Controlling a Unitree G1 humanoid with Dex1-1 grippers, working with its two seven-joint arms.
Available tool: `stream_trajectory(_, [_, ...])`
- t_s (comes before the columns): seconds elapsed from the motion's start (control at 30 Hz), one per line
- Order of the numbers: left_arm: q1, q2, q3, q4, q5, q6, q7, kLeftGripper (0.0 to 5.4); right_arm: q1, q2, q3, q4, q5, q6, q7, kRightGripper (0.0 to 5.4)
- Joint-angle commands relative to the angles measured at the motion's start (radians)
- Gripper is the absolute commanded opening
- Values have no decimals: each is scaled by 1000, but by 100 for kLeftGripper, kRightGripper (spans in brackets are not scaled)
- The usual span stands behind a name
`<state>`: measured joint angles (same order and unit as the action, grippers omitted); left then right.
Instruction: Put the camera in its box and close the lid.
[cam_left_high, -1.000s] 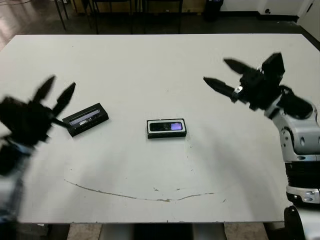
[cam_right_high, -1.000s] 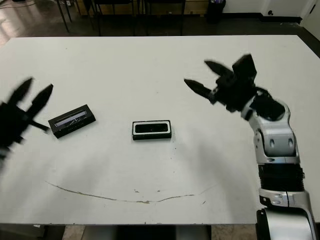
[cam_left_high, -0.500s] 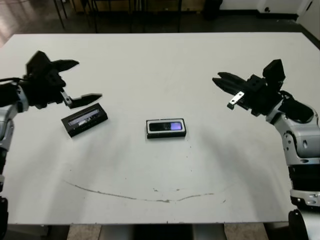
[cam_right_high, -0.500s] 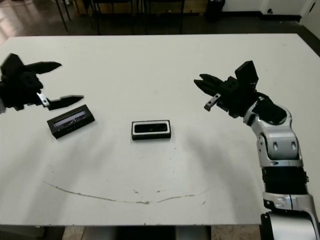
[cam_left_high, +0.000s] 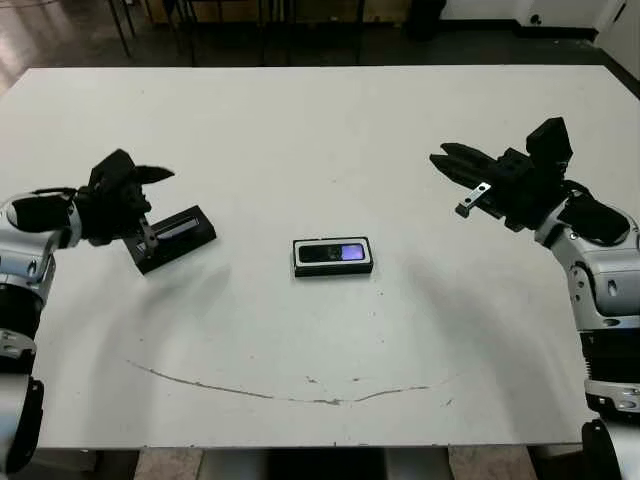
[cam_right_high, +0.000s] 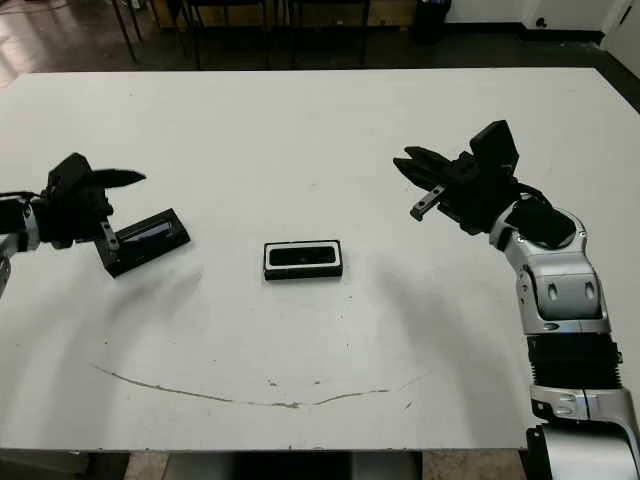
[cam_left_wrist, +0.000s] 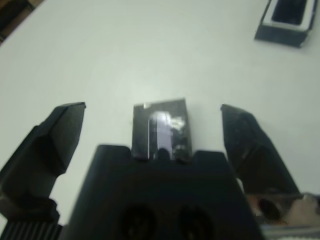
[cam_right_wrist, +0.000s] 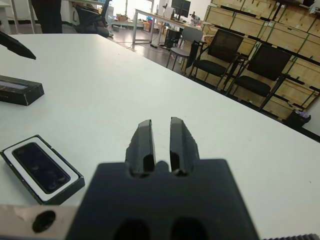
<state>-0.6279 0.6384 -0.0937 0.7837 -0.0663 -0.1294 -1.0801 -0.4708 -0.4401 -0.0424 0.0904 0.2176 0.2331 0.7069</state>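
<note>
The box (cam_left_high: 332, 257) lies at the table's centre, and the camera (cam_left_high: 334, 252) rests inside its white lining, purple patch facing up. In the right wrist view the camera (cam_right_wrist: 41, 167) shows as a dark slab in the box (cam_right_wrist: 67, 186). The lid (cam_left_high: 180, 233) lies flat to the left, apart from the box, window facing up. My left gripper (cam_left_high: 158, 212) is open, low over the lid's outer end. In the left wrist view, the lid (cam_left_wrist: 161, 126) sits between the spread fingers. My right gripper (cam_left_high: 440, 155) hovers shut, right of the box and above the table.
A thin brown curved mark (cam_left_high: 280, 394) runs across the white table (cam_left_high: 320, 130) near its front edge. Chairs (cam_right_wrist: 220, 52) and stacked crates (cam_right_wrist: 280, 20) stand beyond the far edge in the right wrist view.
My left arm swung in from the lower left and came down, open, at the lid's end. My right gripper's fingers closed and it shifted slightly right. Box, camera and lid stayed put.
</note>
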Motion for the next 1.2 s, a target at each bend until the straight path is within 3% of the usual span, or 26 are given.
stream_trajectory(0.03, [2,10,-15,50,43,37,12,538,16,-20,8,6,-13,13,-4,0])
stream_trajectory(0.4, [-32,25,-50,160,138,74,17,538,17,-27,15,7,-21,18,2,0])
stream_trajectory(0.77, [-9,25,-35,187,105,83,-81,538,12,-34,21,20,-28,10,10,0])
stream_trajectory(0.87, [-13,24,-36,211,100,108,-111,498,10,-35,21,27,-26,10,12,0])
stream_trajectory(1.1, [-14,37,-65,209,122,69,-161,338,11,-37,25,27,-31,6,3,0])
stream_trajectory(1.2, [-20,39,-74,214,126,123,-164,262,10,-40,28,23,-31,12,4,0])
